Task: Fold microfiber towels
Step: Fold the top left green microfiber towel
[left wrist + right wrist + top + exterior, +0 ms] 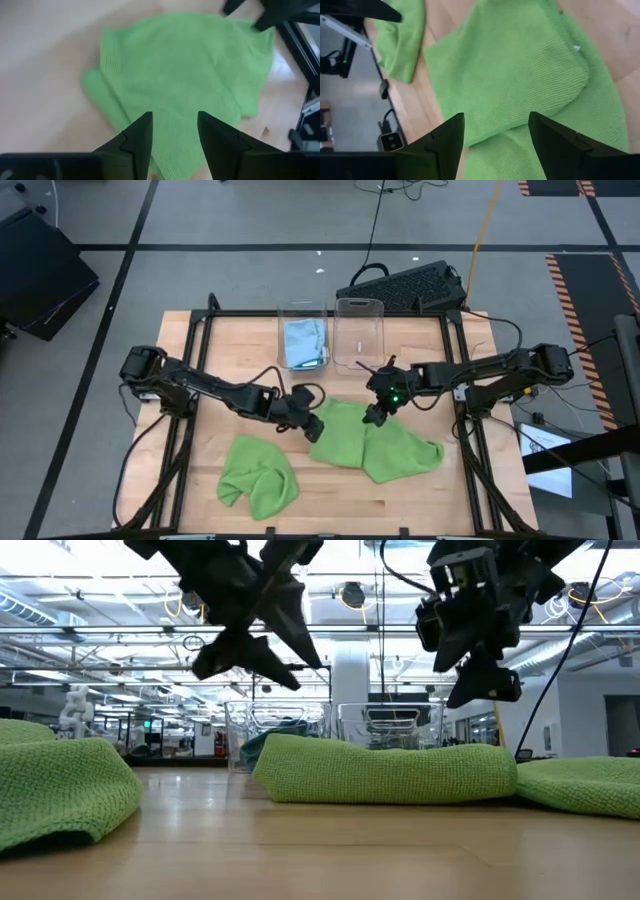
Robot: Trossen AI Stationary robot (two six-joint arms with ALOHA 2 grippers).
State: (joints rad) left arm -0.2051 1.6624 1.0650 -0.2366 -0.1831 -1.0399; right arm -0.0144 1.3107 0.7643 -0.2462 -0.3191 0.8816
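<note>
Hovering open and empty, the left gripper (306, 420) and right gripper (376, 412) are flanking the towel (372, 442), lying lengthwise toward the table's right edge.

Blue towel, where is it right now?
High view: the blue towel sits inside the left clear bin at the table's far edge, beside the second bin.

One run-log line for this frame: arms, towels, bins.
left gripper: open, above green towel | right gripper: open, above same towel | second green towel: crumpled, front-left | blue towel: in clear bin
</note>
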